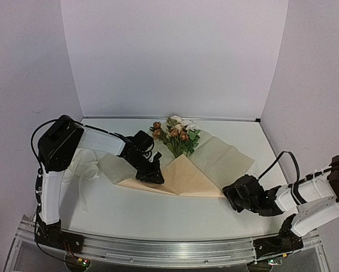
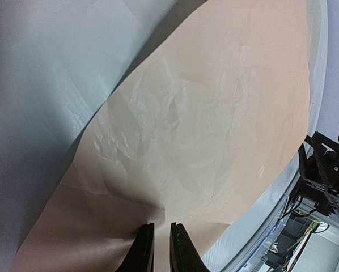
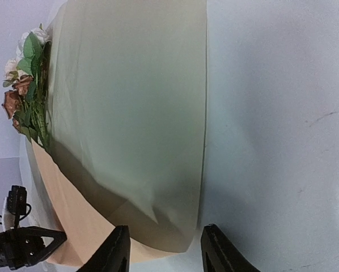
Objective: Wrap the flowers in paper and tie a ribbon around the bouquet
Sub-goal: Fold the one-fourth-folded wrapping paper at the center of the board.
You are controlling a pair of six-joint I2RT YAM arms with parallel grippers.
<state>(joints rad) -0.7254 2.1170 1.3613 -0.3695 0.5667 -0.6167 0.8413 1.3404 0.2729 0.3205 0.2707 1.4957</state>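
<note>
Currently I see the paper [image 1: 183,175] lying on the tabletop [image 1: 158,218] as a loose, half-made wrap. Its tan-orange face shows in the middle and its paler reverse shows on the panels to either side. The flowers [image 1: 178,135] sit inside it: rust, pink and cream heads and green leaves poke out past the paper's far edge, while the stems run in under the folds, where I cannot follow them.

My left fingers [image 2: 145,249] are at the paper's left side, nearly closed with only a thin slit between them. They pinch a raised crease of the orange sheet, and the wrinkles in the paper run in toward that pinch.

My right fingers [image 3: 115,252] are at the paper's near right corner, low over the tabletop. They stand well apart, and the wrist view shows the pale corner of the sheet reaching in between them. Neither finger presses on it, so they hold nothing.
</note>
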